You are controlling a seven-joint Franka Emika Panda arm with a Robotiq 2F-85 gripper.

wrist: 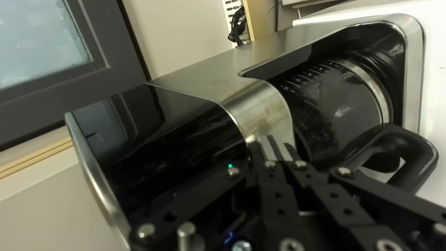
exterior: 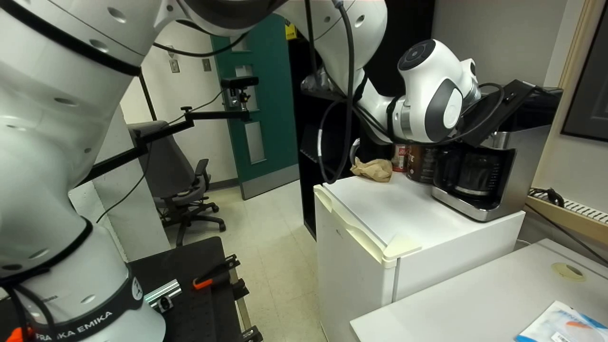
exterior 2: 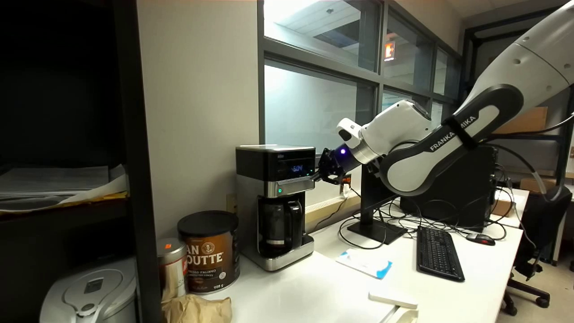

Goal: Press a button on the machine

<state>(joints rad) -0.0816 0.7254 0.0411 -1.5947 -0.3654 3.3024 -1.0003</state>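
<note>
The machine, a boxy black and silver coffee maker (exterior 2: 251, 163), stands on the white fridge top in both exterior views (exterior: 528, 164). Its display (exterior 2: 297, 169) is lit, and a small round button (exterior 2: 280, 190) glows green on the silver band. The dark carafe (exterior 2: 274, 224) sits in its lower half. In the wrist view the machine (wrist: 209, 80) fills the middle. My gripper (wrist: 273, 143) is shut, its fingertips together before the silver band's near edge. In an exterior view the gripper (exterior 2: 316, 176) is at the band's right end. I cannot tell whether it touches.
A brown coffee can (exterior 2: 208, 258), a smaller can (exterior 2: 171, 264) and a crumpled paper bag (exterior 2: 197, 309) stand beside the machine. The white fridge (exterior: 356, 266) adjoins a desk (exterior: 456, 304) with a blue-white packet (exterior 2: 365, 262), monitor stand and keyboard (exterior 2: 439, 253). A wall is behind.
</note>
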